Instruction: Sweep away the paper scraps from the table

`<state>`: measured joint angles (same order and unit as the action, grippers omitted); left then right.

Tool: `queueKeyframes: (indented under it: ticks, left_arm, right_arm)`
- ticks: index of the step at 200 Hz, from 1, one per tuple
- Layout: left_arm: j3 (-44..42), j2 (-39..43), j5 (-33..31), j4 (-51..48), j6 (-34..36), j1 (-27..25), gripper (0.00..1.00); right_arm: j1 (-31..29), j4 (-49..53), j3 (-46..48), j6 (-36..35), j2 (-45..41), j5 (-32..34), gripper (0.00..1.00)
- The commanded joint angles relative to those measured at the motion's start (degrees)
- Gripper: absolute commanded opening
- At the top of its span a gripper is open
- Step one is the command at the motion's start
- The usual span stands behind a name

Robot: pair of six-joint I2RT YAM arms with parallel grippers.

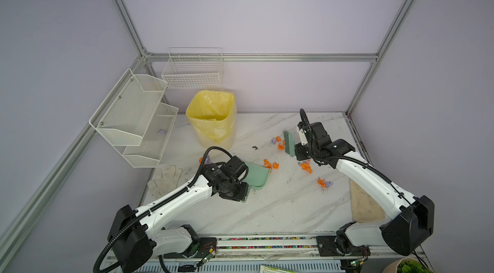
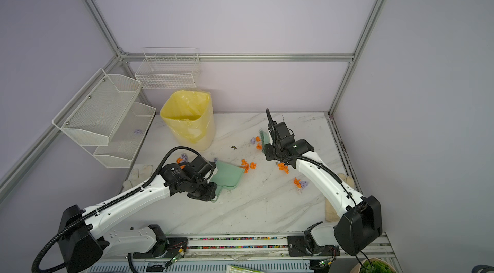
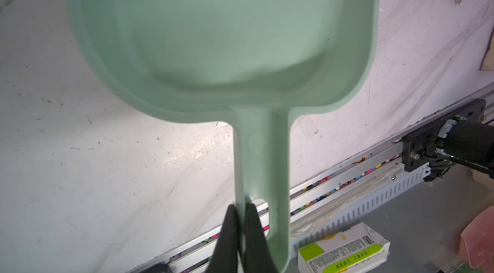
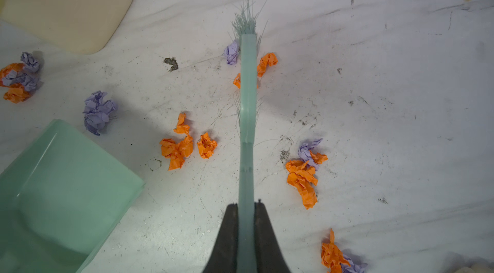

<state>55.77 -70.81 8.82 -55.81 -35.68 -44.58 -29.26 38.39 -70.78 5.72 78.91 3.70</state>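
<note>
1. Left tool [image 3: 240,210]: clamped on dustpan [image 3: 213,31] handle
2. Right tool [image 4: 246,204]: clamped on brush [image 4: 247,84] handle
3. Paper scraps [image 4: 177,146]: scattered across bench [image 4: 374,98]; dustpan empty
4. Risk: a brisk stroke may flick light wads past the pan's lip

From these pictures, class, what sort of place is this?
Likely a robot test cell: aluminium frame and plain walls enclose the table, with left arm and right arm mounted at its front.

Orange, lilac paper scraps [image 4: 176,148] scattered over scuffed white veined table [image 4: 387,130]
</note>
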Motion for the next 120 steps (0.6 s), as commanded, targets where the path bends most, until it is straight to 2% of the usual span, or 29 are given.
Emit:
queueKeyframes:
  ticks: [1, 35, 120]
  left_arm:
    - [-2.61, -0.17, 0.85, 3.87, -2.63, -1.00, 0.00]
    - [-3.68, -1.50, 0.50, 5.23, -3.93, -1.54, 0.00]
    - [-4.37, -7.37, 1.24, 9.47, -4.60, -3.23, 0.00]
  right_arm:
    - [-0.32, 1.28, -1.54, -3.39, 1.47, 1.35, 0.00]
    - [-0.45, 0.58, -1.47, -4.87, 3.92, -1.22, 0.00]
    - [-3.33, 0.64, -1.29, -5.07, 4.71, -0.30, 0.00]
